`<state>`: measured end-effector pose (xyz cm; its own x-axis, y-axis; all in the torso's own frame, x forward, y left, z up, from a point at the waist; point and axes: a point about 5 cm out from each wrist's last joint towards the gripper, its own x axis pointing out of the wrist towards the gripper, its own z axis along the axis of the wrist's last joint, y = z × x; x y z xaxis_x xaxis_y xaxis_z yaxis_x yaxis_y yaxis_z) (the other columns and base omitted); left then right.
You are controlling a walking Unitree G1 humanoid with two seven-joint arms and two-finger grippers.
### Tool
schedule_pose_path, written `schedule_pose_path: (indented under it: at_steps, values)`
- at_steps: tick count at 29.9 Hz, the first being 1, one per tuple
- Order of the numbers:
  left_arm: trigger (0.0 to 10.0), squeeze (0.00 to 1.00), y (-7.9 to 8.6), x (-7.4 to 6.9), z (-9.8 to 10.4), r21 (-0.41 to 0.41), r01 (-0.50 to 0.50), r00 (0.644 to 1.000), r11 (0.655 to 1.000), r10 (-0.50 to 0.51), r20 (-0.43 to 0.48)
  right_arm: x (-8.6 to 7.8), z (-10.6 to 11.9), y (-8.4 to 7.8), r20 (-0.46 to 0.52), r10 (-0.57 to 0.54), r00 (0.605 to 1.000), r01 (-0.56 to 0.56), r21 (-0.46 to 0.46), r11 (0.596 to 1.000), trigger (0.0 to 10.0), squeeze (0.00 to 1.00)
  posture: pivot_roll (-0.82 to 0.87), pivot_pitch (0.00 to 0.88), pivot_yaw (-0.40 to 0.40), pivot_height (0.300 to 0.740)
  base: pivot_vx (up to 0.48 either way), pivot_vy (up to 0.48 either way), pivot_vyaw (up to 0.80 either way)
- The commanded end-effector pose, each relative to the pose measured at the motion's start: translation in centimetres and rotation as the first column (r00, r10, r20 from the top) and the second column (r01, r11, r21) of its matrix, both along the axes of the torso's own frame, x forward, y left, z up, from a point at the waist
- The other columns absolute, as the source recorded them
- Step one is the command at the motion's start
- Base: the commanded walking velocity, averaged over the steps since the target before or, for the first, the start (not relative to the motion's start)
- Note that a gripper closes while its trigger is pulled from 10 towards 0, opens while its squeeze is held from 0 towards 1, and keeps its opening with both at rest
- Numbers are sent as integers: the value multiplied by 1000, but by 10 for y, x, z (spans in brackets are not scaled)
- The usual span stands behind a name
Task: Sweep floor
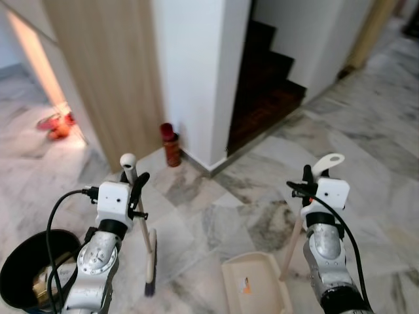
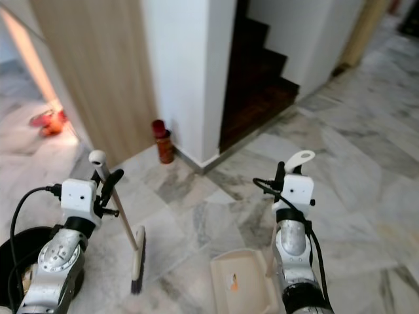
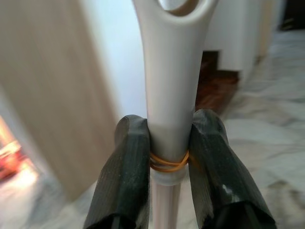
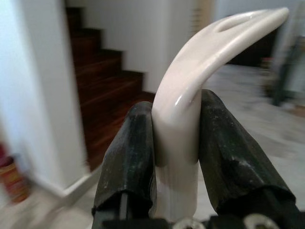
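Black plastic marks the bin (image 1: 23, 261) at the far left of the marble floor (image 1: 373, 124); something yellowish lies inside it, too hidden to name. Beside it the left gripper (image 1: 134, 185) pinches the broom (image 1: 142, 226) just below its rounded top, the stick slanting down to a dark brush head resting on the floor. The left wrist view adds what the eye views miss: 2 black fingers (image 3: 126, 176) pressed against the pale handle, where an orange rubber band (image 3: 167, 163) wraps it. Behind stand a wooden panel (image 1: 108, 72), a red bottle (image 1: 171, 144) at the white wall's corner, and dark wooden stairs (image 1: 262, 91). At right, the right gripper (image 1: 309, 178) clamps the dustpan (image 1: 255, 284) by its curved, hooked handle, the cream tray lying on the floor between the arms.
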<state>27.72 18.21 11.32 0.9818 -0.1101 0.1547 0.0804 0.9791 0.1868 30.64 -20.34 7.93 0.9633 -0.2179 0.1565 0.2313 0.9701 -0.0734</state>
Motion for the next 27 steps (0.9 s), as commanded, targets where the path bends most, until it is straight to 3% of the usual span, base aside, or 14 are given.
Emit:
schedule_pose_path:
  at_steps: [1,27]
  values:
    - [10000,0,2,3,5,-3,-1,1000,1000,1,21,4,10,1,44,-2,999,2,0,1000,10000,0,52,0,7,740,0,0,-800]
    - [10000,0,-2,2,5,-26,4,1000,1000,-4,25,5,13,2,48,-2,999,2,-2,1000,10000,0,28,33,-2,740,0,0,-800]
